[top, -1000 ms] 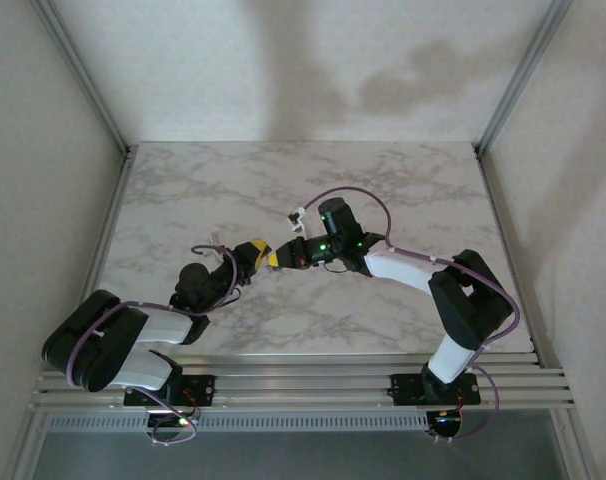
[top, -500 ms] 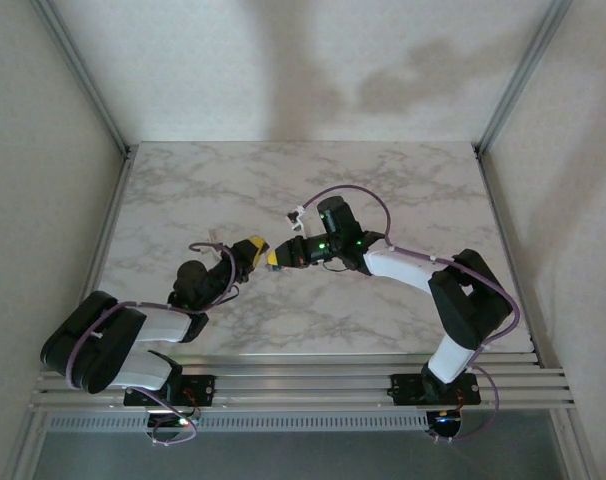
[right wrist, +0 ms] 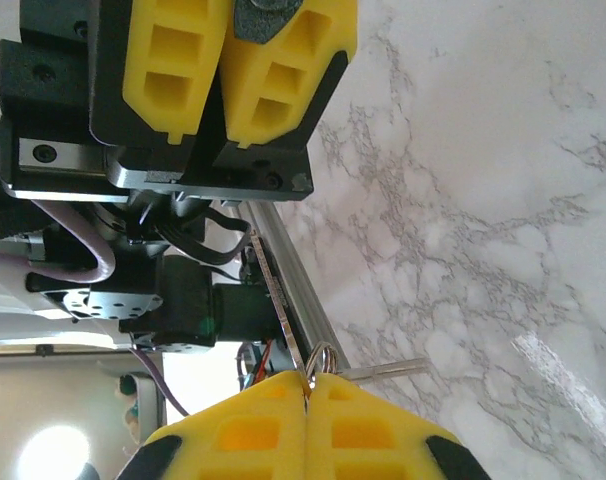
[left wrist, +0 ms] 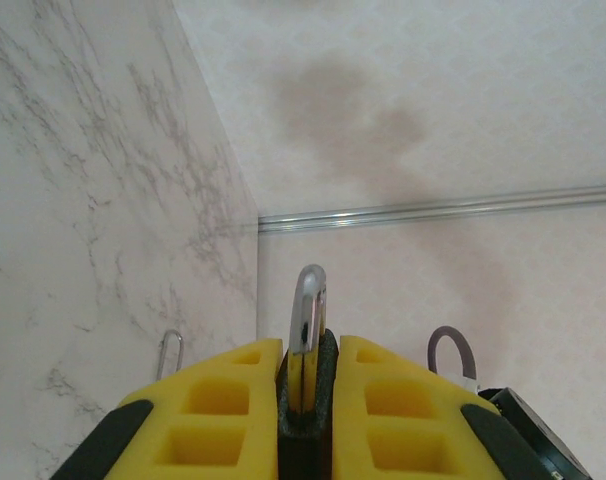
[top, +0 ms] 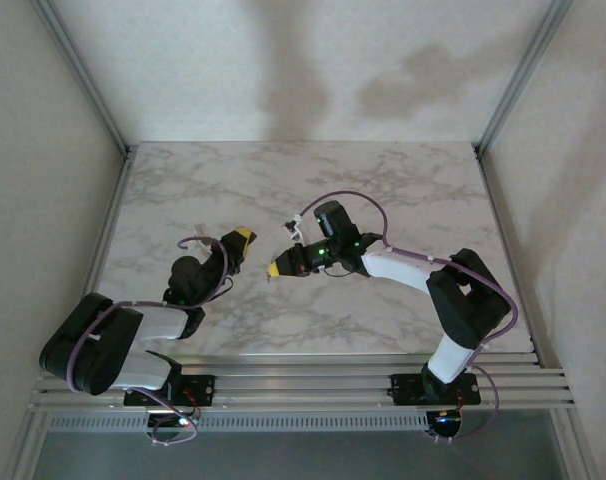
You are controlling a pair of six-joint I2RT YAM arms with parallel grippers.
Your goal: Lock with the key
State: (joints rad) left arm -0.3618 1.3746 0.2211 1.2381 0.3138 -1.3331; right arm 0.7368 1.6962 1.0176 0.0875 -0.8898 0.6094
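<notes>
Just changed: a second ago the two end effectors met tip to tip near the middle of the tabletop. Now a clear strip of bare marble separates them in the top view.
Left end effector: it has swung up and left of frame centre. Its yellow fingers are pressed onto the padlock, whose bright metal loop stands up between them in the left wrist view.
Right end effector: it has dipped slightly toward lower centre. It is pressed together, pinching the key at its ring end, and the blade sticks out up and to the left, touching nothing.
Padlock position: in the left grip, left of centre in the top view. It also appears as a dark shape at the top edge of the right wrist view.
Key position: lower centre of the right wrist view, well apart from the padlock.
Meaning for the task: key and padlock are no longer joined. Probably either the turn is finished and the key was drawn out, or the key came away early.
Unclear: whether the loop is snapped shut.
Next move, if unfinished: line the blade up with the keyhole again.
</notes>
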